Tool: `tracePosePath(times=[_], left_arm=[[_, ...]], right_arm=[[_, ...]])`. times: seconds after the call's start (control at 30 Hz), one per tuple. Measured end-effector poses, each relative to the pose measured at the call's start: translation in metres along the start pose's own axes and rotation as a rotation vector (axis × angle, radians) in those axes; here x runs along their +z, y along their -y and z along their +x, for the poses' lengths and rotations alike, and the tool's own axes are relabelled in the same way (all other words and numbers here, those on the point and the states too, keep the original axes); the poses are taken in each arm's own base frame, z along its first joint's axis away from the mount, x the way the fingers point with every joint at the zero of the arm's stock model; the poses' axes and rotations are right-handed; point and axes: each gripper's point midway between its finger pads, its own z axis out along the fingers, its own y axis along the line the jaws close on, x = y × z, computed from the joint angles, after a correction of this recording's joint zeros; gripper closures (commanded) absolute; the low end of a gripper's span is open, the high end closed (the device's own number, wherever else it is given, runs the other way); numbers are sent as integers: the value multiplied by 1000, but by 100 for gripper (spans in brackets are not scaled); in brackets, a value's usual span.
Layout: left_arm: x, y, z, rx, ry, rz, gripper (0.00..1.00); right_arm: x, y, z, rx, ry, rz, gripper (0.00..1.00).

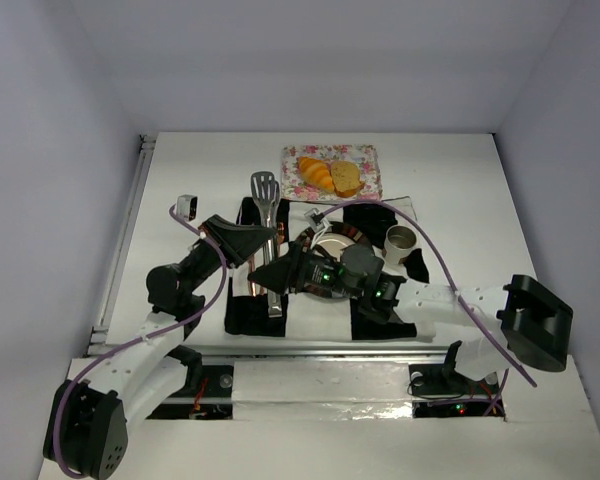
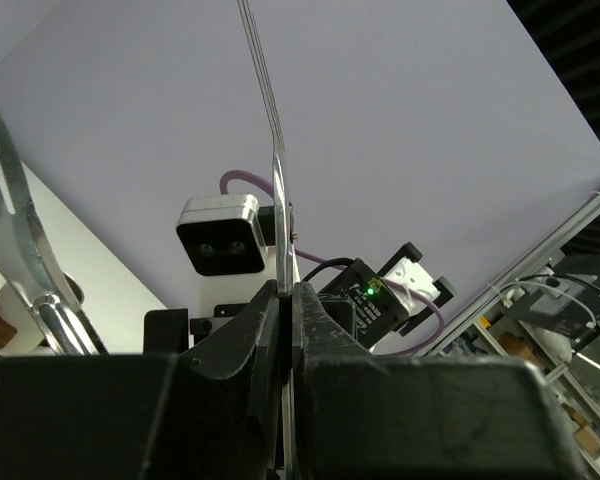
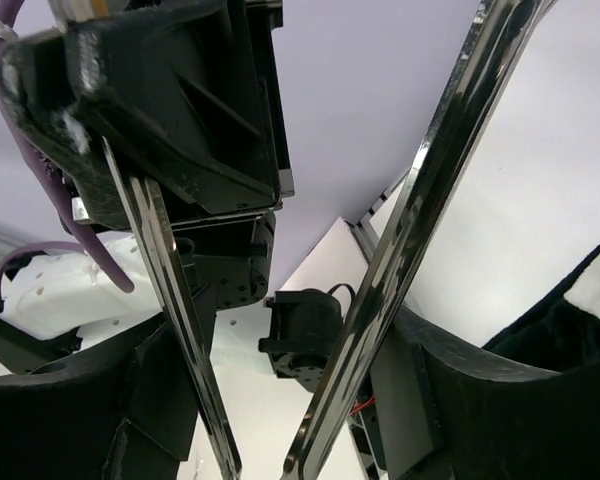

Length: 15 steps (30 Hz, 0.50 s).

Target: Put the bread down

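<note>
The top external view looks steeply down on the table [image 1: 450,190] from high behind its near edge. That edge lies at 6 o'clock and the far wall [image 1: 310,60] at 12, with the whole workspace in frame. The left wrist view sits very close behind the left gripper [image 2: 285,300] and tilts up toward the wall. The white two-lensed box [image 2: 218,232] near its centre is probably the right wrist's camera. The right wrist view looks up past the right gripper [image 3: 285,400] at the left one. All three views share the metal utensil [image 1: 267,200].
</note>
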Motion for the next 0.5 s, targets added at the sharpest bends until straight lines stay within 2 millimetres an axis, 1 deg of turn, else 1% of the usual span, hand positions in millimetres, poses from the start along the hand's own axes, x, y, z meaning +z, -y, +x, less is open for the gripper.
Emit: tracePosePath(times=[0.03, 0.07, 0.17, 0.23, 0.27, 0.37, 0.43, 0.5], left_arm=[[0, -1, 1, -2, -1, -2, 100], [-1, -1, 1, -5, -3, -4, 97], [-2, -2, 4, -1, -16, -4, 80], [-2, -5, 7, 5, -33, -14, 73], [-3, -7, 9, 5, -41, -22, 67], [-4, -12, 12, 8, -57, -48, 60], [-5, -15, 14, 10, -64, -61, 56], [-6, -18, 15, 11, -70, -73, 43]], right_arm=[[0, 0, 0, 0, 0, 0, 35], [0, 0, 0, 0, 0, 0, 35], [-1, 2, 0, 0, 3, 6, 37], [-4, 3, -1, 1, 12, 14, 37], [-6, 3, -3, 1, 20, 19, 38], [-11, 1, -12, 1, 53, 39, 40], [-15, -4, -20, 0, 78, 39, 42], [-19, -11, -27, -2, 99, 35, 42]])
